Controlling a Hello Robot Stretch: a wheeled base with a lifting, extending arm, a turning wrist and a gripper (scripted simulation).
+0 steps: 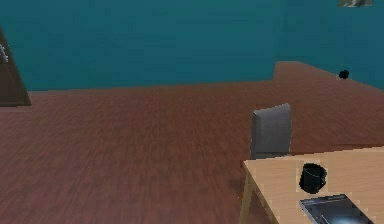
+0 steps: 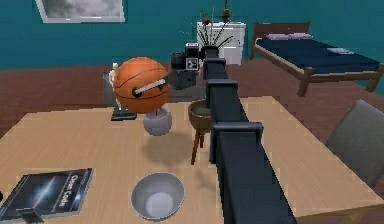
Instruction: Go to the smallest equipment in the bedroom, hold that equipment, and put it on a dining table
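Note:
An orange basketball point(image 2: 140, 84) hangs at the far end of my arm point(image 2: 235, 140), above the wooden dining table point(image 2: 70, 135). My gripper point(image 2: 150, 89) holds the basketball, with a thin finger crossing its front. Just below the ball a small grey rounded object point(image 2: 155, 124) stands on the tabletop. The same table's corner point(image 1: 285, 175) appears at the forward view's lower right.
On the table lie a grey bowl point(image 2: 158, 195), a dark magazine point(image 2: 50, 190), a brown bowl point(image 2: 203, 115) and a black mug point(image 1: 313, 177). Grey chairs point(image 1: 270, 130) point(image 2: 360, 145) stand at its sides. A bed point(image 2: 315, 50) lies beyond. Open wooden floor point(image 1: 120, 140) stretches ahead.

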